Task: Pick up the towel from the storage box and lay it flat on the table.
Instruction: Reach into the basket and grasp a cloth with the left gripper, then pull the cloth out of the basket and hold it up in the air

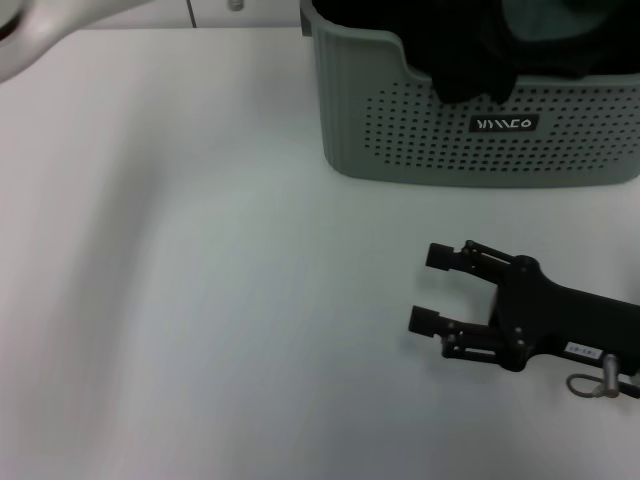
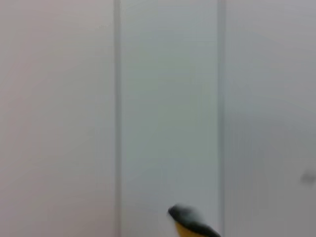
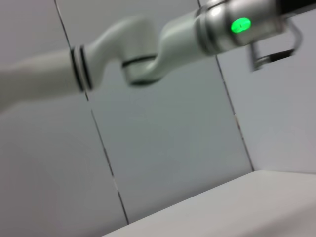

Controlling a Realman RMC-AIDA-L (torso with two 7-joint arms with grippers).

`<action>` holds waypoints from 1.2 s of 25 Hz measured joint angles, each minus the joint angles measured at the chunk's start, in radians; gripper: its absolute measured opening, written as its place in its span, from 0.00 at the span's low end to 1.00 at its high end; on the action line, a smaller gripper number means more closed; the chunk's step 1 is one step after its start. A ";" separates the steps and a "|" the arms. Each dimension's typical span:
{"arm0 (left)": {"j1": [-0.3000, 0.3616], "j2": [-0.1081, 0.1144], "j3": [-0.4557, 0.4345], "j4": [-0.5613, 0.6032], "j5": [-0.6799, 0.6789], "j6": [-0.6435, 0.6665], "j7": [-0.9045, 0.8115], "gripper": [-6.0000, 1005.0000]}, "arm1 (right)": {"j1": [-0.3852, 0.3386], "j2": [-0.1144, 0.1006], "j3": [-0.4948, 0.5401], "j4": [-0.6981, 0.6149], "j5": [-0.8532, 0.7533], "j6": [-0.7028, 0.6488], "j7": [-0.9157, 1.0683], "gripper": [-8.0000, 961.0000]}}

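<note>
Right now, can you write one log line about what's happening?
right gripper: open, over table | left gripper: not seen | storage box: dark cloth inside | towel: not on table

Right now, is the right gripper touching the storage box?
Apart. The head view shows the right gripper, open, over the table, with a clear strip of bare tabletop between its fingertips and the storage box.

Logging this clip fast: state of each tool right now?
Left tool: not in view; only part of the left arm shows at the table's far edge.
Right tool: open, empty, over the table.
</note>
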 joint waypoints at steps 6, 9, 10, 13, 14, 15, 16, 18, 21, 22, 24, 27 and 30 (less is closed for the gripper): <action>0.187 0.006 -0.047 0.155 -0.209 0.294 0.138 0.02 | -0.019 -0.031 0.033 0.000 -0.002 -0.081 0.000 0.88; 0.245 0.007 -0.110 0.199 -0.254 0.476 0.178 0.02 | -0.022 -0.044 0.039 0.000 0.001 -0.123 -0.007 0.88; 0.255 0.008 -0.127 0.205 -0.262 0.518 0.182 0.02 | -0.023 -0.049 0.041 0.000 0.002 -0.137 -0.010 0.88; 0.278 0.013 -0.204 0.218 -0.263 0.669 0.189 0.02 | -0.024 -0.058 0.059 0.000 0.000 -0.179 -0.013 0.88; 0.283 0.015 -0.221 0.219 -0.262 0.698 0.190 0.02 | -0.025 -0.060 0.067 0.000 -0.002 -0.194 -0.013 0.88; 0.289 0.017 -0.243 0.219 -0.261 0.734 0.191 0.02 | -0.026 -0.064 0.072 0.000 -0.002 -0.214 -0.013 0.88; 0.296 0.020 -0.262 0.220 -0.259 0.767 0.191 0.02 | -0.028 -0.067 0.076 0.000 -0.001 -0.235 -0.013 0.88; 0.305 0.027 -0.289 0.220 -0.252 0.814 0.190 0.02 | -0.030 -0.075 0.089 0.000 0.000 -0.277 -0.013 0.88; 0.326 0.051 -0.305 0.222 -0.249 0.880 0.190 0.02 | -0.035 -0.082 0.123 0.000 -0.003 -0.332 -0.013 0.88; 0.332 0.057 -0.308 0.223 -0.254 0.901 0.191 0.02 | -0.039 -0.084 0.142 0.000 -0.003 -0.355 -0.013 0.88; 0.345 0.063 -0.318 0.225 -0.271 0.945 0.194 0.02 | -0.043 -0.085 0.164 0.000 -0.003 -0.377 -0.013 0.88; 0.359 0.070 -0.331 0.229 -0.288 0.996 0.196 0.02 | -0.045 -0.086 0.176 0.000 -0.003 -0.392 -0.013 0.88; 0.364 0.086 -0.342 0.230 -0.293 1.057 0.198 0.02 | -0.044 -0.086 0.177 0.000 -0.004 -0.401 -0.013 0.88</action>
